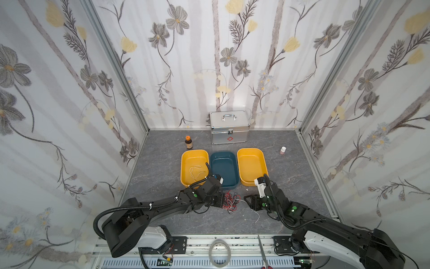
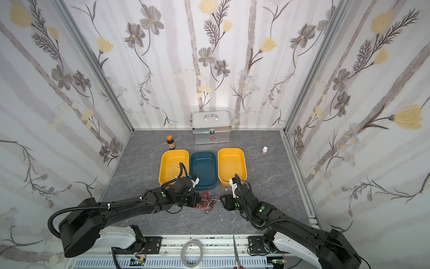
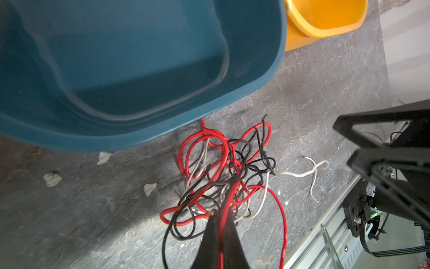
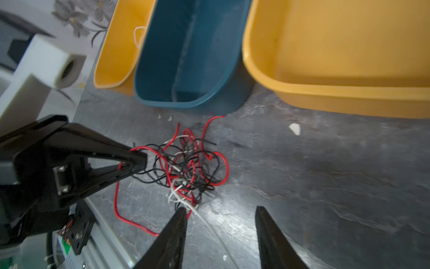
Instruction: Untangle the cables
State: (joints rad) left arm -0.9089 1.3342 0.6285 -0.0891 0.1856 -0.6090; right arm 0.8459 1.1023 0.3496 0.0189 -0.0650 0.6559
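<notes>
Top views, cables: I see the red, black and white cables tangled in one heap on the grey surface. The heap lies just in front of the teal tub, between the two arms.
Top views, left end effector: The left end effector sits at the left edge of the heap, touching it.
Top views, right end effector: The right end effector stands just right of the heap. A loose white cable lies on the surface beside it.
Top views, left yellow tub: The left yellow tub holds a separate white strand.
Left wrist, grip: I read the fingers as closed, pinching a red cable that leads up into the heap.
Left wrist, heap position: The heap lies against the near wall of the teal tub.
Right wrist, grip: I read both fingers as spread apart with a white cable running between them. One tip is at the near edge of the heap, where white strands run past it.
</notes>
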